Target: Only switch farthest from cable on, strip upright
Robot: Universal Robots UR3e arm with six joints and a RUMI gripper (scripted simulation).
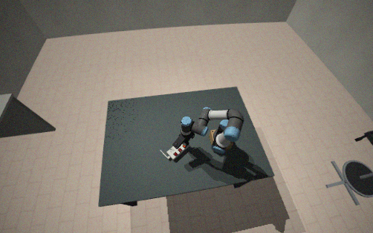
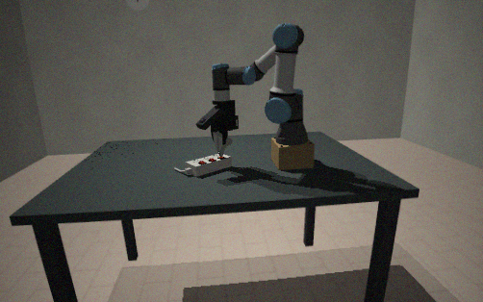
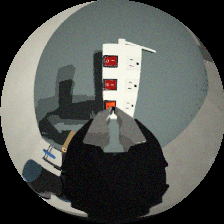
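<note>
A white power strip (image 1: 176, 151) (image 2: 208, 163) (image 3: 125, 82) lies right way up on the dark table (image 1: 141, 174) (image 2: 120, 188), with three red rocker switches in a row. Its short cable stub (image 1: 163, 153) (image 2: 179, 169) (image 3: 145, 48) sticks out at the end away from the arm. My gripper (image 1: 184, 145) (image 2: 220, 153) (image 3: 113, 106) is shut with nothing in it. Its tips point straight down and rest on the switch (image 3: 109, 105) farthest from the cable, which looks brighter orange-red than the other two switches (image 3: 110, 61) (image 3: 110, 84).
The arm's base stands on a tan block (image 1: 212, 138) (image 2: 292, 154) to the right of the strip. A round stand (image 1: 359, 177) sits on the floor beside the table.
</note>
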